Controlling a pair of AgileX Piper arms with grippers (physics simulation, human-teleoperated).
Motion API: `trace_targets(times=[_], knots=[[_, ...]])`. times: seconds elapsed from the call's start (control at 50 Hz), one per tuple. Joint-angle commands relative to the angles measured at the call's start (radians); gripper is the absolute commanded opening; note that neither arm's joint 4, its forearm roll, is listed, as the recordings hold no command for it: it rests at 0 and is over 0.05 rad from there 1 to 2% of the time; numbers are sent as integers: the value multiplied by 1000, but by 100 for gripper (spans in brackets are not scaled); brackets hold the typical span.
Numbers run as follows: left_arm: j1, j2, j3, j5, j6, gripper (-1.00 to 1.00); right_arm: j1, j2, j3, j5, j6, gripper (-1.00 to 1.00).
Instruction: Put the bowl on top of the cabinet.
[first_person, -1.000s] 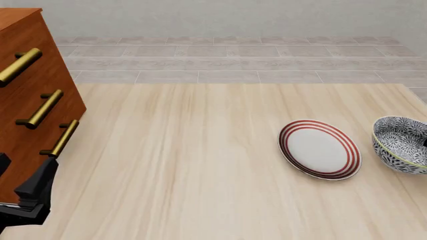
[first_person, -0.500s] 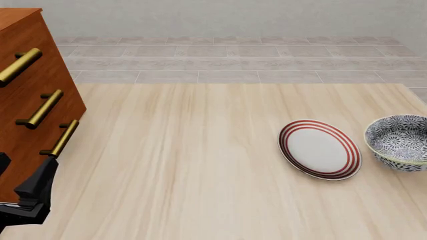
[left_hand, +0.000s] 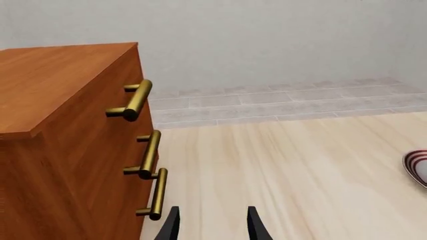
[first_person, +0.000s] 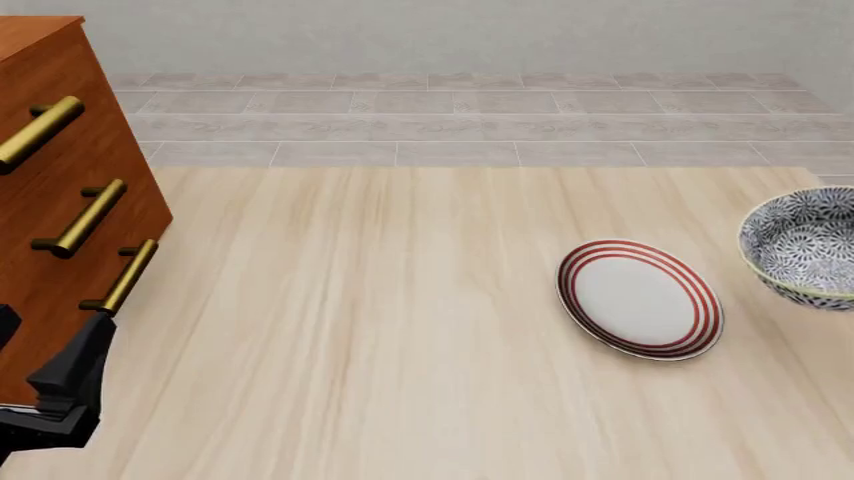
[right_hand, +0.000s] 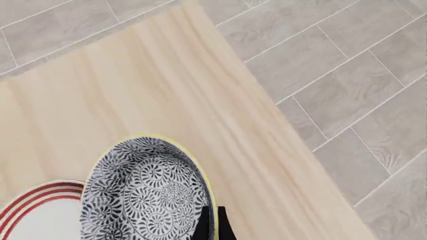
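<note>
Cabinet (first_person: 60, 200): reddish-brown wood, at the counter's (first_person: 374, 330) left edge, three brass bar handles (first_person: 80, 218) on its drawer fronts; flat top visible in the left wrist view, nothing on it.

Left claw (left_hand: 211, 227): near the counter's front-left corner, just beside the cabinet's lower front. Two dark fingers apart, nothing between them.

Plate (first_person: 639, 298): flat, white with red rings, on the counter right of centre, tilted slightly in the front view.

Bowl (first_person: 806, 248): blue-and-white floral, pale yellow-green rim, at the counter's right edge, right of the plate and partly cut off by the frame. Tilted, opening facing left and toward the camera; it appears lifted clear of the counter.

Right claw (right_hand: 211, 224): clamped on the bowl's rim, one dark finger (right_hand: 222, 225) outside the wall, the other inside. Right wrist view shows the counter's far-right corner and grey floor tiles (right_hand: 347, 80) beyond.
</note>
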Motion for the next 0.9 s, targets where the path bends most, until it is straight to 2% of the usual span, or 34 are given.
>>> trace_targets(times=[0.02, 0.34, 0.52, 0.72, 0.9], knots=[[1, 9, 0, -9, -2, 100, 38, -81, -49, 67, 2, -100], [2, -7, 0, 2, -6, 100, 112, -183, -110, 159, 7, -100], [3, -24, 0, 14, -16, 100, 196, -210, -150, 189, 17, -100], [1, -47, 0, 29, -22, 100, 299, -214, -193, 216, -11, -100], [-1, -58, 0, 39, -22, 100, 375, -213, -223, 226, -8, -100]])
